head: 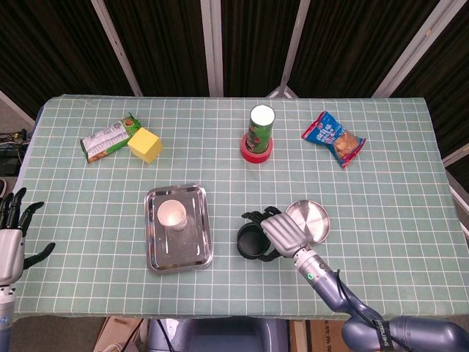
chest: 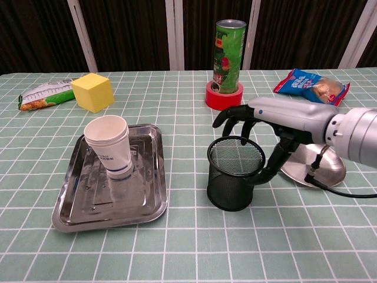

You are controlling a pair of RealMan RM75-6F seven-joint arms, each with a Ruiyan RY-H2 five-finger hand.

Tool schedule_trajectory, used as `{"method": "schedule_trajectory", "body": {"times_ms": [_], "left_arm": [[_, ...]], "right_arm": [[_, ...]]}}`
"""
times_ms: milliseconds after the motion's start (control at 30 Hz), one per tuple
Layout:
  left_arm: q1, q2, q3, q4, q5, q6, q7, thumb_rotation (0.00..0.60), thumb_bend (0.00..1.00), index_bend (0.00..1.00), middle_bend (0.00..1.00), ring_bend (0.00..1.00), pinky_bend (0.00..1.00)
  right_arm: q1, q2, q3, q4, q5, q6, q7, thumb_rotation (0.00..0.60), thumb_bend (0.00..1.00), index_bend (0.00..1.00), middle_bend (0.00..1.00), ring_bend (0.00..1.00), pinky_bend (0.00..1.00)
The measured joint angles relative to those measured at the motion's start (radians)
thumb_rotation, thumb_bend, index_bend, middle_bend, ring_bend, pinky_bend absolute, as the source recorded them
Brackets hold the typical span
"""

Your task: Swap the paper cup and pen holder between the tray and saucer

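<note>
A white paper cup [head: 171, 214] [chest: 109, 145] stands upright on the steel tray [head: 187, 249] [chest: 144, 203], left of centre. The black mesh pen holder [head: 250, 243] [chest: 233, 177] stands on the tablecloth between the tray and the steel saucer [head: 312, 218] [chest: 321, 168]. My right hand [head: 280, 230] [chest: 277, 117] reaches over the holder from the right. Its fingers [chest: 231, 116] arch above the far rim and its thumb lies by the holder's right wall, with no firm grip visible. My left hand [head: 10, 235] hangs with fingers spread off the table's near left corner, in the head view only.
A green chips can [head: 260, 125] [chest: 230, 47] stands in a red tape roll [chest: 224, 96] at the back centre. A yellow block [head: 145, 144] [chest: 93, 92] and a green snack bag [head: 106, 139] lie back left, and a blue snack bag [head: 333, 138] [chest: 306, 82] back right.
</note>
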Motion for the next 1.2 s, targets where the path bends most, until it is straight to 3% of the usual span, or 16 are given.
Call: {"method": "schedule_trajectory", "body": {"times_ms": [333, 500, 700, 1200], "left_arm": [[0.008, -0.008, -0.017, 0.005, 0.001, 0.003, -0.008, 0.600, 0.07, 0.22, 0.00, 0.00, 0.05], [0.012, -0.011, -0.023, 0.008, 0.008, 0.007, -0.014, 0.600, 0.07, 0.22, 0.00, 0.00, 0.05], [0.016, -0.013, -0.030, 0.010, 0.006, 0.005, -0.019, 0.600, 0.07, 0.22, 0.00, 0.00, 0.05], [0.024, -0.016, -0.037, 0.011, 0.021, 0.012, -0.010, 0.600, 0.07, 0.22, 0.00, 0.00, 0.05]], "right_arm": [[0.005, -0.026, -0.021, 0.001, -0.008, 0.027, -0.036, 0.600, 0.10, 0.41, 0.39, 0.42, 0.22], [0.007, -0.035, -0.026, -0.001, -0.021, 0.046, -0.049, 0.600, 0.16, 0.49, 0.46, 0.49, 0.27], [-0.007, -0.034, -0.021, -0.006, -0.040, 0.097, -0.046, 0.600, 0.17, 0.50, 0.47, 0.50, 0.27], [-0.058, 0.200, 0.025, -0.003, 0.013, 0.106, 0.076, 0.600, 0.17, 0.50, 0.47, 0.50, 0.27]]}}
